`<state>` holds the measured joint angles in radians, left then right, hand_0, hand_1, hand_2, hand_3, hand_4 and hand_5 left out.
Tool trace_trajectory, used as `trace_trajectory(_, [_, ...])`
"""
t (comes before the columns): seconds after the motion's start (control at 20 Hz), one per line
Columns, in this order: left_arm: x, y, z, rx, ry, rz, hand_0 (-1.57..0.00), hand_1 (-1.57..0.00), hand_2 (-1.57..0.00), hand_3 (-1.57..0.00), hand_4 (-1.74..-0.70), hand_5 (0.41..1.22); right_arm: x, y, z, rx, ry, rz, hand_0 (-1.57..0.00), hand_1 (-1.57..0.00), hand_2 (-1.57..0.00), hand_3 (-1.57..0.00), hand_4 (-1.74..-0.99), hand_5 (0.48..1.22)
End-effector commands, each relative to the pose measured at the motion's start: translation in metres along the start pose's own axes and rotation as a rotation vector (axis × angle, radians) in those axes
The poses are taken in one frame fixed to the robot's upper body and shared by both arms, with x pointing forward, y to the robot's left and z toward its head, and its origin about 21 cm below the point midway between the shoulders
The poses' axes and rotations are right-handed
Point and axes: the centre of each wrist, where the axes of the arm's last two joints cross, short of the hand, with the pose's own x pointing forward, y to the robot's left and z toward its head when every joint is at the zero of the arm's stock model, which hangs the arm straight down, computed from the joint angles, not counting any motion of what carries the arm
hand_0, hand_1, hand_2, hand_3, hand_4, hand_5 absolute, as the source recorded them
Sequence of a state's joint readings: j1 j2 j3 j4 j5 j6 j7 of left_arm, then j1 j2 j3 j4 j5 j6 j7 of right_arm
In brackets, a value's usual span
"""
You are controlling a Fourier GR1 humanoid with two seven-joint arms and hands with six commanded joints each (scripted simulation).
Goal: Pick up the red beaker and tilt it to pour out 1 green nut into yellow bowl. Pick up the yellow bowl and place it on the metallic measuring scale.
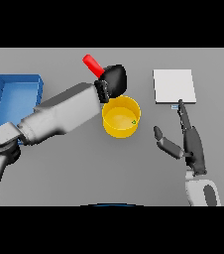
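Head view: left hand [115, 79] curled around red beaker [92, 65], tilted above the far rim of yellow bowl [121, 117] near the tabletop's middle, for pouring. Apparently one green nut [134, 122] already inside. Right hand [191, 141] idle, fingers straight, holding nothing, just before metallic measuring scale [173, 86] toward the far right edge. Blue tray [12, 96] along the left edge.

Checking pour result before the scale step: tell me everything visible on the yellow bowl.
The yellow bowl is a round, open, straight-walled tub, glossy like plastic, standing upright on the grey table near its centre. One small green nut lies inside near its right wall. The left hand, holding the tilted red beaker, sits just above its far rim; contact is unclear.
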<state>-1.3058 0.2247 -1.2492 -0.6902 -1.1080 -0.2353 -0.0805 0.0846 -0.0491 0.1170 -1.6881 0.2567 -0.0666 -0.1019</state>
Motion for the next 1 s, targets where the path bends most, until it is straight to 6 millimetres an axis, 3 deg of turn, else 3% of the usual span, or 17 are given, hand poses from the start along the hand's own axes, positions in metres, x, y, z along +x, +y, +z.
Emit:
trace_trajectory(0.0, [0.001,0.002,-0.002,-0.001,0.002,-0.038,-1.57,-1.57,-1.57,-1.57,-1.73,1.221,0.001,-0.003,-0.001,-0.008,-0.002,0.009,0.00,0.00,0.00,0.00,-1.153,0.627])
trace_trajectory(0.4, [0.002,0.027,-0.008,-0.007,-0.023,-0.219,-1.57,-1.57,-1.57,-1.57,-1.72,1.221,0.001,-0.003,0.000,-0.022,-0.019,0.016,0.00,0.00,0.00,0.00,-1.154,0.635])
trace_trajectory(0.6, [-0.042,0.044,0.001,-0.006,0.031,-0.274,-1.57,-1.57,-1.57,-1.57,-1.72,1.221,0.004,0.003,-0.002,-0.001,-0.027,-0.017,0.00,0.00,0.00,0.00,-1.147,0.642])
trace_trajectory(0.7, [-0.079,0.053,0.013,0.001,0.123,-0.278,-1.57,-1.57,-1.57,-1.57,-1.73,1.221,0.000,-0.001,-0.002,-0.006,-0.023,-0.009,0.00,0.00,0.00,0.00,-1.154,0.654])
trace_trajectory(0.8, [-0.113,0.060,0.026,0.031,0.194,-0.225,-1.57,-1.57,-1.57,-1.18,-1.73,1.221,0.003,0.001,-0.002,-0.001,-0.046,0.001,0.00,0.00,0.00,0.00,-1.160,0.660])
trace_trajectory(0.95, [-0.177,0.054,0.057,0.059,0.393,-0.005,-1.57,-1.57,-1.57,-1.37,-1.73,1.221,0.001,0.001,-0.001,0.013,-0.046,-0.006,0.00,0.00,0.00,0.00,-1.160,0.661])
